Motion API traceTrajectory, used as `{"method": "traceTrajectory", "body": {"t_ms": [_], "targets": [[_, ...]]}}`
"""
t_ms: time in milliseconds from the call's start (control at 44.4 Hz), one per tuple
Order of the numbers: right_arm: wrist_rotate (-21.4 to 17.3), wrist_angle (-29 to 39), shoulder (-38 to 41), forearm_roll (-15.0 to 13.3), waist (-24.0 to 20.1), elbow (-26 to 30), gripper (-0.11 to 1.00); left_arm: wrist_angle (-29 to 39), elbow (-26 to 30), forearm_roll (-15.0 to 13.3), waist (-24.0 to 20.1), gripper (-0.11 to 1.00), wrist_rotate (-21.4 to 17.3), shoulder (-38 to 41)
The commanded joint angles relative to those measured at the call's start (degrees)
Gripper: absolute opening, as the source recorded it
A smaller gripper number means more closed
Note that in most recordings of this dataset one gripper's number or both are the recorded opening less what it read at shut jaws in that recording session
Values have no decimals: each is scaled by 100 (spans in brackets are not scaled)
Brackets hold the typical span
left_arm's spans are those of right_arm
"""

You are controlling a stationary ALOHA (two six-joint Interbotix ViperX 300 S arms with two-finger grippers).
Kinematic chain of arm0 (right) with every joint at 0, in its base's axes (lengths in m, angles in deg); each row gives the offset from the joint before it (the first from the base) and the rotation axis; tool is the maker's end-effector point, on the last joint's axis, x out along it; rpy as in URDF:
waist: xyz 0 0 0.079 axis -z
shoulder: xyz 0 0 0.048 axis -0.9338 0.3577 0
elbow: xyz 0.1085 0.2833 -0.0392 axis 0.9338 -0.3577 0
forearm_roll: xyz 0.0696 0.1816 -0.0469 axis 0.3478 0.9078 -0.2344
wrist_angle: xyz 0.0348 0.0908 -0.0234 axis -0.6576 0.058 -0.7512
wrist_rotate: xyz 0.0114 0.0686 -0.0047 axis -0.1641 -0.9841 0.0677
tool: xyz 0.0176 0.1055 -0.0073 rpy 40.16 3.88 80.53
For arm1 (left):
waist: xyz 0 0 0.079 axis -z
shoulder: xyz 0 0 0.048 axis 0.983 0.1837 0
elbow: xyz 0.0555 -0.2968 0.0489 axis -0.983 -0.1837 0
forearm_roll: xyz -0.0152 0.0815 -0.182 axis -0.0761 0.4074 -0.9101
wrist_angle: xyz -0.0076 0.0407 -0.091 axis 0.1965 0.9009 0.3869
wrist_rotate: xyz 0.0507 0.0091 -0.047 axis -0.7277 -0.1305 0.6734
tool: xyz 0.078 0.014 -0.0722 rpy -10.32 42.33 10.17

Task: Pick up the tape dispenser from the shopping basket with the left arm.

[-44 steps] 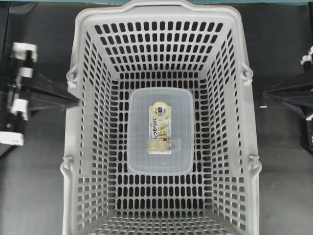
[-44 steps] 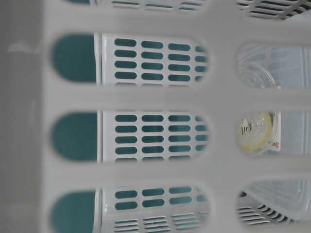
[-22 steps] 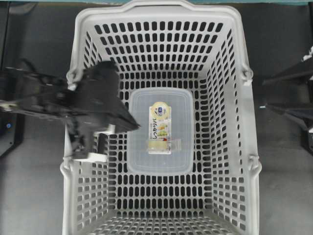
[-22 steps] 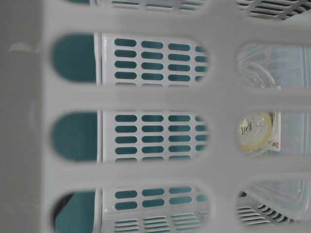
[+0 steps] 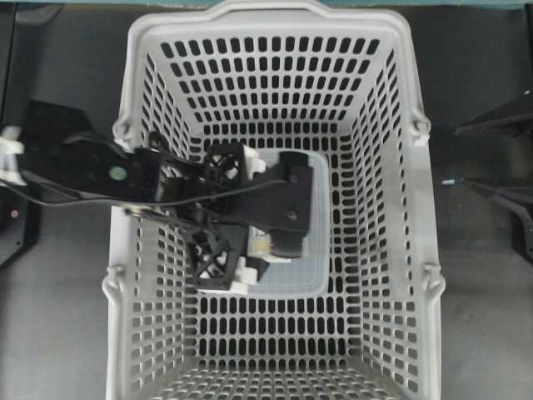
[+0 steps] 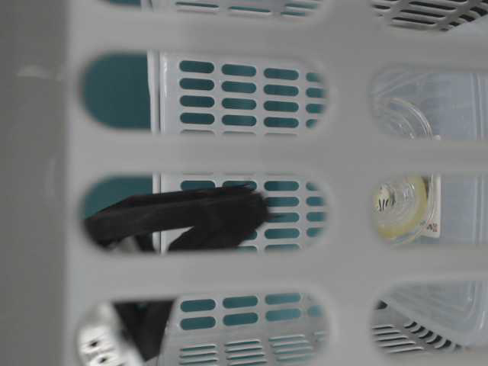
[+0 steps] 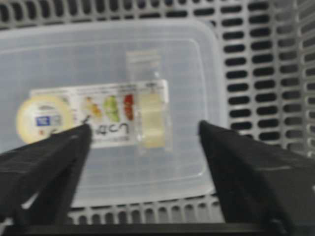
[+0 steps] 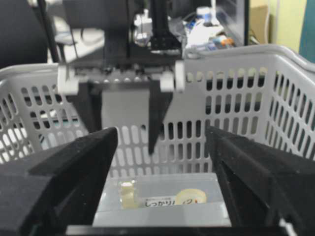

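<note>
We see the left arm (image 5: 141, 179) stretched from the left side over the rim of the shopping basket (image 5: 275, 17) and angled down into it, its wrist hanging above the middle of the floor. The left gripper (image 7: 142, 132) points down with its jaws spread wide and nothing between them; in the wrist view one dark finger (image 7: 42, 160) sits at the lower left and the other at the lower right, both clear of what lies below. Directly under them we find the tape dispenser (image 7: 150, 120), lying flat on its printed card, the round cream end with the blue mark toward the left of that view. It rests on the lid of a translucent container (image 7: 197, 59), which sits on the slotted basket floor, roughly central. From overhead the arm covers most of the dispenser, and only a sliver of the card shows beside the wrist. Farther out, at the right edge of the overhead view, the right gripper (image 8: 160, 142) waits outside the basket wall, level and facing in, its jaws also apart and empty; through them we see the left gripper suspended above the container.
</note>
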Motion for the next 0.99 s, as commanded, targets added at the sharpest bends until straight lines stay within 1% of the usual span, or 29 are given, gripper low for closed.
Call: {"method": "traceTrajectory", "body": {"t_ms": [0,180,383,451,496,541,654,699,789,857,970], "targets": [[-9,-18,18,18,0,114,70,9,114,18,53,91,79,149],[-9,-18,9,18,0,114,70,0,0,26,53,89,272,501],[-9,-18,9,18,0,79,70,-97,-97,18,53,88,316,677],[-9,-18,0,18,9,62,70,-132,-105,26,53,85,281,668],[-9,-18,0,18,0,53,70,-132,-88,26,53,80,272,659],[-9,-18,-18,18,9,44,70,-132,-70,18,53,71,264,659],[-9,-18,-44,18,0,26,70,-114,0,26,53,39,202,580],[-9,-18,-53,18,9,18,70,-97,53,26,53,29,193,527],[-9,9,-79,18,0,18,70,-9,176,26,53,29,185,369],[-9,70,-97,18,9,0,70,202,369,18,53,29,185,246],[-9,176,-123,18,9,-9,70,879,870,26,44,29,193,53]]}}
